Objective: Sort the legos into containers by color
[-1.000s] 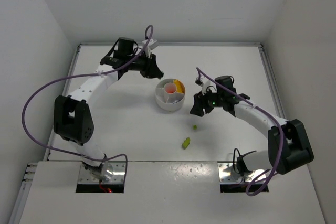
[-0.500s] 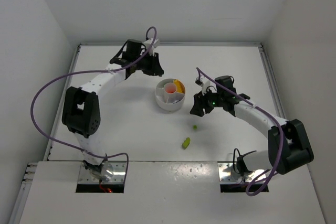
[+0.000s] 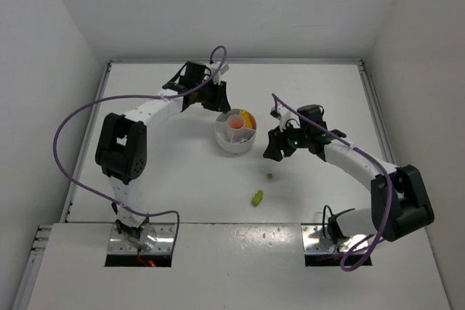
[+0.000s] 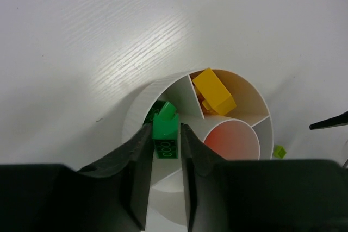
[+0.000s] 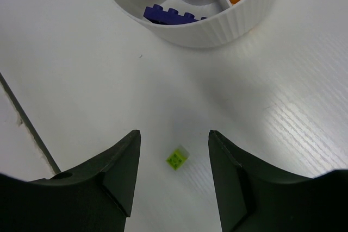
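The round white dish stands mid-table. My left gripper is at its far-left rim. In the left wrist view the left gripper is shut on a green brick, held over a wedge of the dish where another dark green bit lies. A yellow brick fills the neighbouring wedge, and the centre well looks red-orange. My right gripper is open above a tiny lime brick on the table, between its fingers. A purple brick lies in a near wedge.
A second, larger lime piece lies on the table nearer the arm bases, and the tiny lime brick lies just above it. The dish rim is close ahead of the right gripper. Walls surround the table on three sides.
My left arm has lowered its gripper by the dish's rim. The right arm and the lime pieces have not moved.
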